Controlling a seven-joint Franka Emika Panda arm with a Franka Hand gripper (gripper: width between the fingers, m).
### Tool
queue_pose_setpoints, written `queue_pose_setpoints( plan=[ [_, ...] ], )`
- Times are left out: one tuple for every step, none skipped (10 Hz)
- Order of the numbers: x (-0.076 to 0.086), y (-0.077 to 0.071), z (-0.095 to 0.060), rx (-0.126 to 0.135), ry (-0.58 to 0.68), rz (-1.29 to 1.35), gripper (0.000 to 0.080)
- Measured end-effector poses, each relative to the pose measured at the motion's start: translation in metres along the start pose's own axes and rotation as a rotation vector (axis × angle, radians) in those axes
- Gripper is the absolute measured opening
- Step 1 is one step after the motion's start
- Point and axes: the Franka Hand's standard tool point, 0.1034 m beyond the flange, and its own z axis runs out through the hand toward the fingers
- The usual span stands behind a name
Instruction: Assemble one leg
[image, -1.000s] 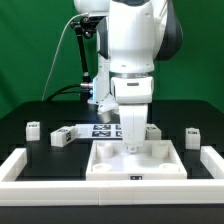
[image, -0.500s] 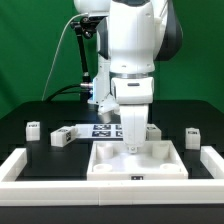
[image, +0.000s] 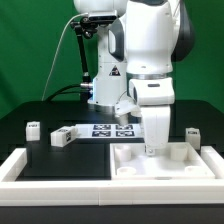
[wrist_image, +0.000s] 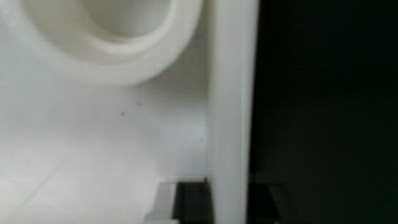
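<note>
Leg (image: 33, 127) sits apart; gripper (image: 153, 150) prob. clamps tray (image: 135, 171).

A robot lab: green backdrop (image: 30, 60), marker board (image: 100, 129).

Tight at the tray, open table out towards 9 o'clock.
Clock hours are read in the exterior view from the tray (image: 150, 178). The gripper straddles the tray's 12 o'clock wall, one finger inside and one outside, with the arm (image: 150, 60) filling the space above. A leg (image: 191, 132) sits just beside the tray at 1 o'clock. Around 10 o'clock lie the marker board (image: 100, 130), a white block (image: 60, 137) and another leg (image: 33, 128). The black table (image: 60, 160) nearer than these is open as far as the white border (image: 15, 165).
</note>
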Motion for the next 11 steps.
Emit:
queue_pose_setpoints(
  plan=[
    [0.0051,0.0027,0.0001,-0.003,0.003,0.001,0.0062],
    [0.0101,0.0052,0.0006,0.0,0.006,-0.003,0.0062],
    [0.0102,0.0053,0.0008,0.011,0.003,-0.001,0.0062],
    [0.01,0.0052,0.0009,0.01,0.003,0.005,0.0062],
    [0.0096,0.0049,0.0011,0.011,0.003,0.005,0.0136],
    [0.0094,0.0049,0.0011,0.011,0.003,0.006,0.0271],
    [0.0091,0.0049,0.0011,0.011,0.003,0.006,0.0271],
    [0.0088,0.0049,0.0011,0.011,0.003,0.007,0.0455],
    [0.0087,0.005,0.0011,0.011,0.003,0.007,0.0586],
    [0.0085,0.005,0.0011,0.011,0.003,0.008,0.0586],
    [0.0083,0.005,0.0012,0.011,0.003,0.008,0.0636]
  ],
)
